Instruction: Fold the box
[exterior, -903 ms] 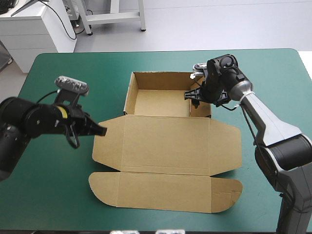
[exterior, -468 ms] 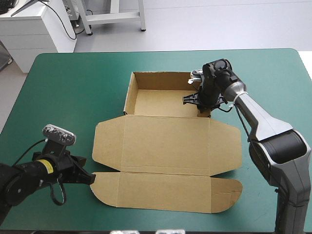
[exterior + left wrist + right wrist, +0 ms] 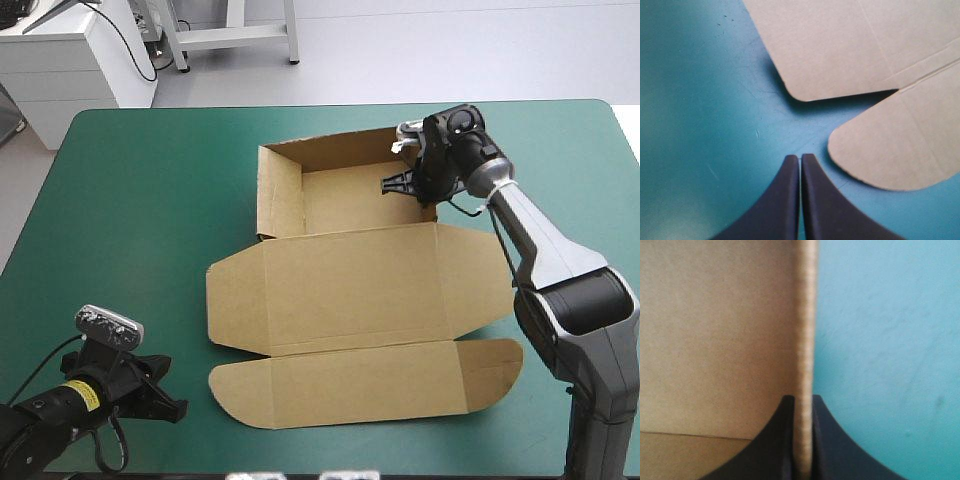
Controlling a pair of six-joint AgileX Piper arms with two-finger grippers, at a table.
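While we pinch the box's (image 3: 340, 205) right wall (image 3: 805, 315) at the table's (image 3: 150, 180) middle with the right gripper (image 3: 428, 184), our left gripper (image 3: 176, 409), pressed together and empty by the near-left corner, sits nearest the flat lid (image 3: 350, 290), long axis left-right.

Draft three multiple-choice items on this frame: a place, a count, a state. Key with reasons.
1. Where is the left gripper? A) inside the tray B) over the teal-green cover, off the box's near left corner C) on the far wall
2. How many grippers touch the box? A) none B) one C) two
3. The right gripper is: A) open wide B) shut on nothing C) shut on the box's right wall
Key: 1 B, its wrist view shows bare cover beneath it; 2 B, only the right one grips board; 3 C, the wall's edge runs between its fingers.
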